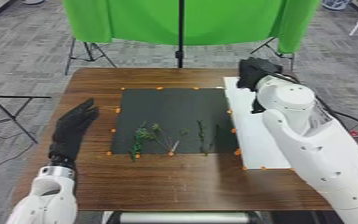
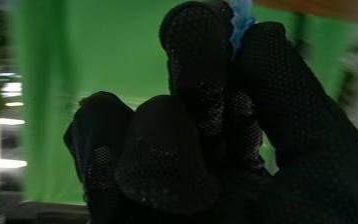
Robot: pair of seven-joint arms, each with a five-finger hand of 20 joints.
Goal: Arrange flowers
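- Stems lie loose by the mat's near edge, arranging barely begun, I'd guess
- Right hand, desk's far right corner, pinches something pale blue
- Left hand, left edge, fingers relaxed

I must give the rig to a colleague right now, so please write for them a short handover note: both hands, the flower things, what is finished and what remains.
Left hand: open, fingers straight, left of the dark mat.
Right hand: at the far end of the white board, pinching something light blue at its fingertips; what it is, I cannot tell.
Green stems: lying on the near half of the mat, some crossing, others apart.
Done: the light blue thing is in hand; no finished arrangement on the mat.
Left: probably place that thing, then arrange the stems.
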